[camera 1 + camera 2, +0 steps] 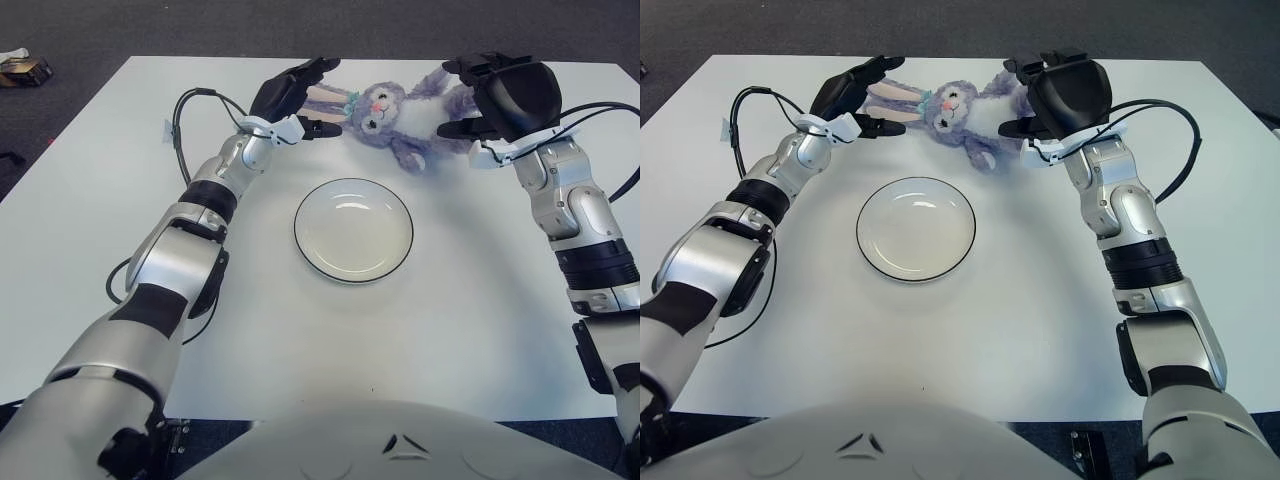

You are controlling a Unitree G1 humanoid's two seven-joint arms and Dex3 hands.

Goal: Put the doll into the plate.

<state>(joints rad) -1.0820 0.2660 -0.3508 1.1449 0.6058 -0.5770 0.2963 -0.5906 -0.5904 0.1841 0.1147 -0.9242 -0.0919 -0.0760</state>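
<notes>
White table [90, 220], far edge. Left hand [290, 95]: fingers spread around the doll's ears, nothing gripped. Doll [395, 110]: lying flat, beyond the empty plate [352, 229]. Right hand [490, 95]: spread over its body, not closed. Step: grasping; next, both hands must close, then lift.

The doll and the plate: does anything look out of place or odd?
Nothing stands out. The doll lies on its back beyond the empty plate, between the open left hand and right hand.

Doll [395, 110] body end hidden behind right robot hand [500, 95]; grip unclear.
</notes>
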